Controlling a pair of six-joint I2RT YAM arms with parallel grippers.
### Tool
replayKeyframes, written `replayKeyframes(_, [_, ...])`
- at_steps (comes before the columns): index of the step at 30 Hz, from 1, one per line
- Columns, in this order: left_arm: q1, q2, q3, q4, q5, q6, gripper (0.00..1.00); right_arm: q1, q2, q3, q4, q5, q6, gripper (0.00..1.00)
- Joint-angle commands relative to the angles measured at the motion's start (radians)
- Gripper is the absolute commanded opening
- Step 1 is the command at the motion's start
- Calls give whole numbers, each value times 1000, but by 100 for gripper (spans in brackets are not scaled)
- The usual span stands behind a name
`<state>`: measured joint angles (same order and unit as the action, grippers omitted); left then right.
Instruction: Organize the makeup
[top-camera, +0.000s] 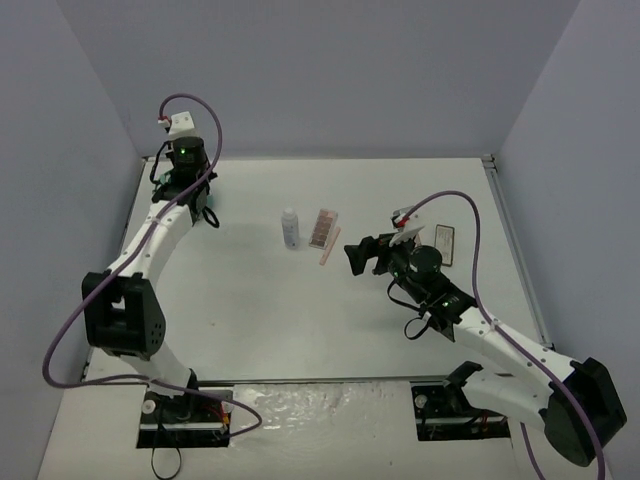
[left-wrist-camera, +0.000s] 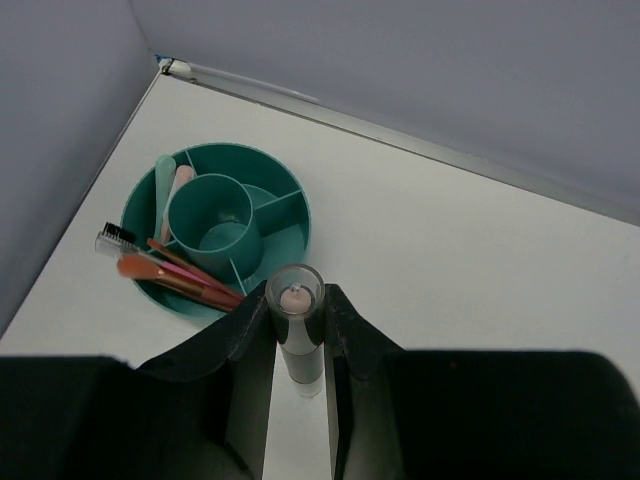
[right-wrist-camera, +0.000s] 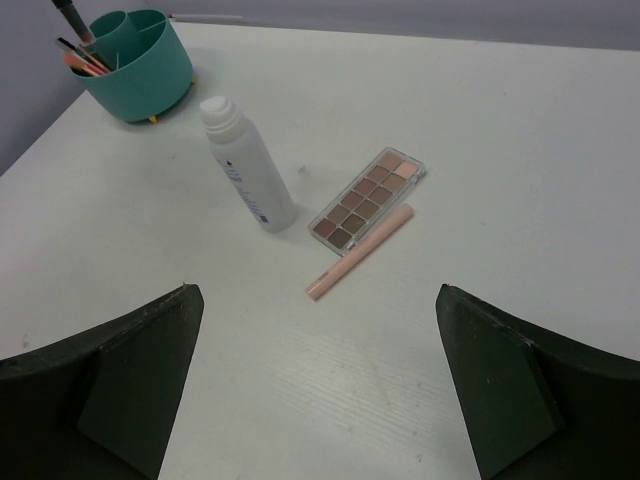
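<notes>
My left gripper (left-wrist-camera: 298, 300) is shut on a grey lipstick tube (left-wrist-camera: 300, 345) with a clear cap and pink tip, held just beside the round teal tub (left-wrist-camera: 285, 235). Pink, red and black brushes (left-wrist-camera: 170, 270) and a teal stick (left-wrist-camera: 164, 185) lie in the tub. My right gripper (right-wrist-camera: 318, 292) is open and empty, well above the table. Ahead of it are a white bottle (right-wrist-camera: 247, 167), standing upright, a pinkish-brown palette (right-wrist-camera: 368, 197) and a pink stick (right-wrist-camera: 362, 251) lying along the palette. A dark-framed compact (top-camera: 445, 243) lies to the right of the right gripper (top-camera: 352, 257).
The tub sits in the far left corner near the grey walls, mostly hidden under the left arm (top-camera: 160, 235) in the top view. It also shows far left in the right wrist view (right-wrist-camera: 140, 65). A raised rim (top-camera: 490, 160) runs along the table's far and right edges.
</notes>
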<state>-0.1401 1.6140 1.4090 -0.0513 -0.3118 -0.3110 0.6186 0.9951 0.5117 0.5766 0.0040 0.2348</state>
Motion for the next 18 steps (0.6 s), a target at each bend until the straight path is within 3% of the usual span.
replayKeyframes(1, [66,82,134,194,46,60,0,1,55,23,105,-19,8,100])
replayKeyframes(9, [94,244,273,198,82,101,0,3,82,19,121,-27,0,100])
replayKeyframes(18, [118,335,297,150,80,144,0,2,93,16,126,-25,-3,100])
